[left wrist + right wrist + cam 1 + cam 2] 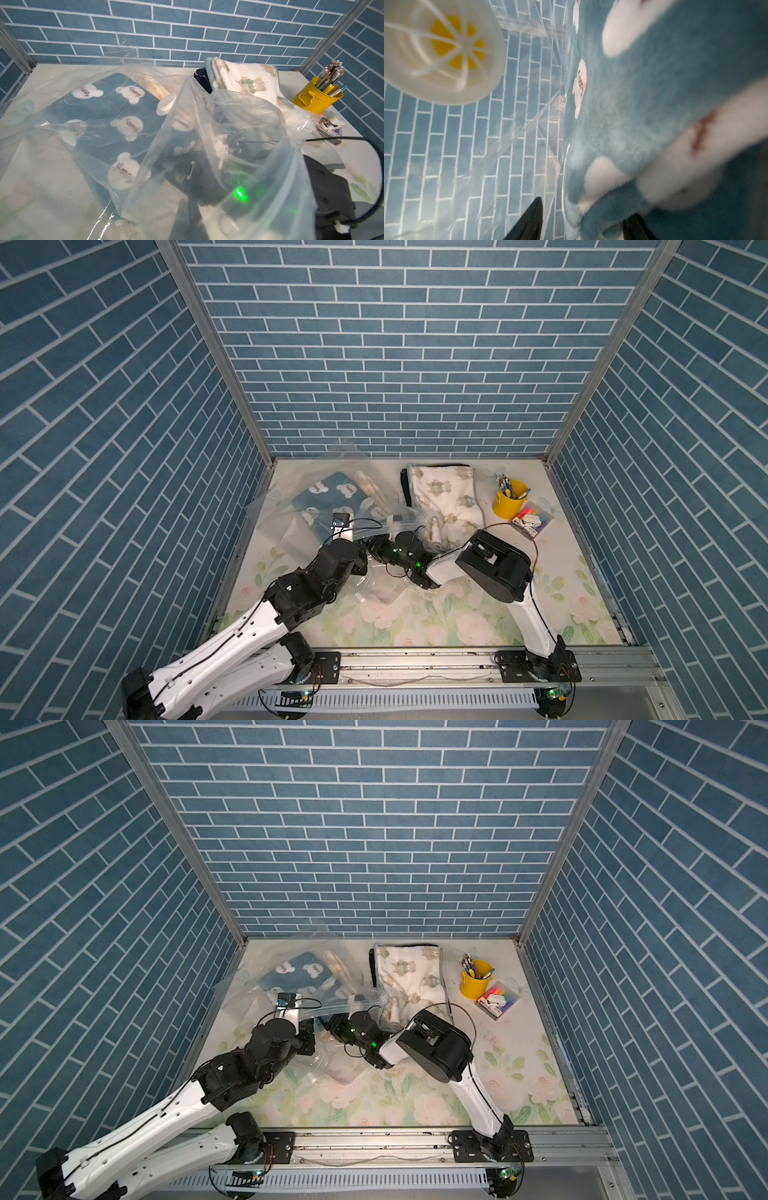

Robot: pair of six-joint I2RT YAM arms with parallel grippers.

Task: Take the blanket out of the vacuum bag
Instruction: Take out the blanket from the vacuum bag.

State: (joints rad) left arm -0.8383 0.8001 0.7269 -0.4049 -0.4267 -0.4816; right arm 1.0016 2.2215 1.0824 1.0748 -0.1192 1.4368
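plainly: "happy" blanket inside the bag, right pincer in at the mouth

the vacuum bag (286, 499) lies crumpled on the left rear part of the floral desk (457, 622), its clear film rising against the back wall (395, 364). inside it sits the blanket (328, 493), dusty blue with white bear-head patches, each one stitched with the word "happy" in brown script (the left wrist view shows it several times over). the round white valve cap (166, 103) sits on the film just over the blanket's far edge; the right wrist view shows it from within the bag, white spokes over a yellow disc. faint print runs along the film near the back wall, too small to read.

the right pincer (585, 207) is in at the bag's mouth, its two black fingers (529, 220) spread apart with a fold of the blanket bulging between them; whether either one touches the pile i cannot tell. the left pincer (362, 558) is clenched at the bag's near edge, nipping the film, which stands raised there like a tent.

outside the bag, to its right, a cream blanket (444, 497) printed with teddy bears lies folded over something dark. further right stands a yellow cup (509, 502) full of pencils (505, 483), and beside it a clear case (534, 522) of small coloured bits, its black-and-white label too blurred to read.
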